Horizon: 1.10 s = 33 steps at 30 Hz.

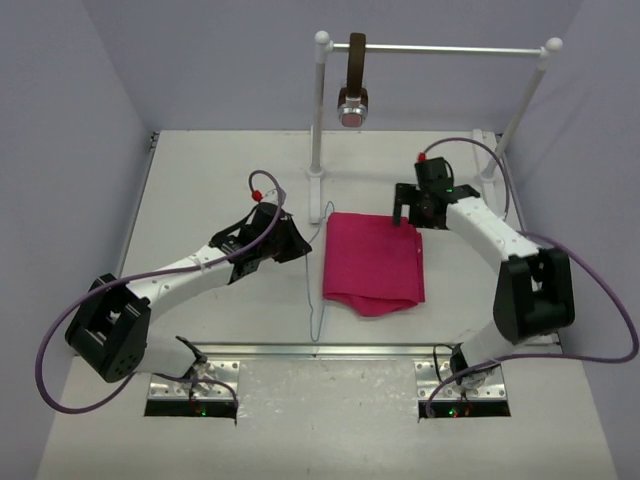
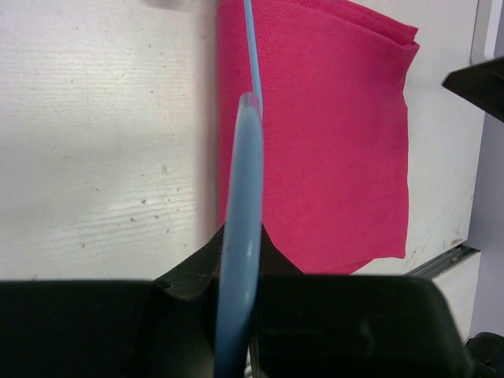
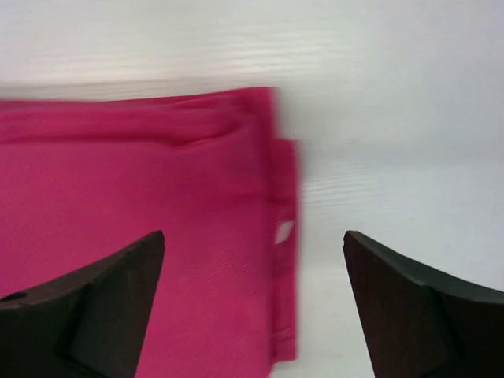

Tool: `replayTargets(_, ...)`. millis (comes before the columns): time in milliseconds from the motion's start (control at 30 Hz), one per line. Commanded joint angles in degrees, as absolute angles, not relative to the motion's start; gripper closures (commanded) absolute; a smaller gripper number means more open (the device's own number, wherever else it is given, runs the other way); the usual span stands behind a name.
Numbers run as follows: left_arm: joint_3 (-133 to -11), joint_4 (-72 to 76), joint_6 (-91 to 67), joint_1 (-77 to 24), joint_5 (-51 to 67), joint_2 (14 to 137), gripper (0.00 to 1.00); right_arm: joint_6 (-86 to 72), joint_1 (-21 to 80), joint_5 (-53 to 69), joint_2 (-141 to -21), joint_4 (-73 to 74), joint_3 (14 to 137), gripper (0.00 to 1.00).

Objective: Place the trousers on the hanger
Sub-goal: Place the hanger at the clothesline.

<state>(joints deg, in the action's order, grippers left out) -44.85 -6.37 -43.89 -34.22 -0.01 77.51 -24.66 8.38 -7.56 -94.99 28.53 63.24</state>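
White tabletop (image 1: 200,180) carries the trousers (image 1: 372,265), folded into a flat magenta pad at its middle. Along their left edge runs the hanger (image 1: 313,300), only a thin pale line from above; its hook cannot be made out. On its blurred blue frame the left gripper (image 1: 285,240) is clenched. Over the trousers' far right corner the right gripper (image 1: 407,212) hovers, fingers spread, grasping nothing. Farther back, a rack (image 1: 430,47) holds brown headphones (image 1: 354,75).
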Motion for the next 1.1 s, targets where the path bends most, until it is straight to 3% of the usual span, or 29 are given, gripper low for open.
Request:
replayTargets(0, -51.3, -9.2, -43.2, -36.4, -0.6, 75.4, 1.0, -22.4, 27.2, -13.4, -78.7, 29.0, 62.7, 0.01)
replayTargets(200, -60.5, -13.9, -45.6, -41.5, -7.3, 75.8, 1.0, -33.8, 39.8, -8.7, -63.5, 19.5, 46.9, 0.01)
replayTargets(333, -64.8, -15.8, -49.0, -44.5, -14.4, 75.1, 1.0, -36.6, 45.9, -10.1, -59.0, 16.4, 43.1, 0.03)
replayTargets(667, -69.4, -13.2, -53.0, -48.0, -21.7, 77.5, 1.0, -36.0, 51.3, -10.4, -56.9, 17.1, 44.9, 0.11)
replayTargets(1067, -81.8, -23.3, -57.9, -51.4, -30.3, 86.0, 1.0, -35.0, 60.4, -26.9, -62.3, 27.8, 55.7, 0.14)
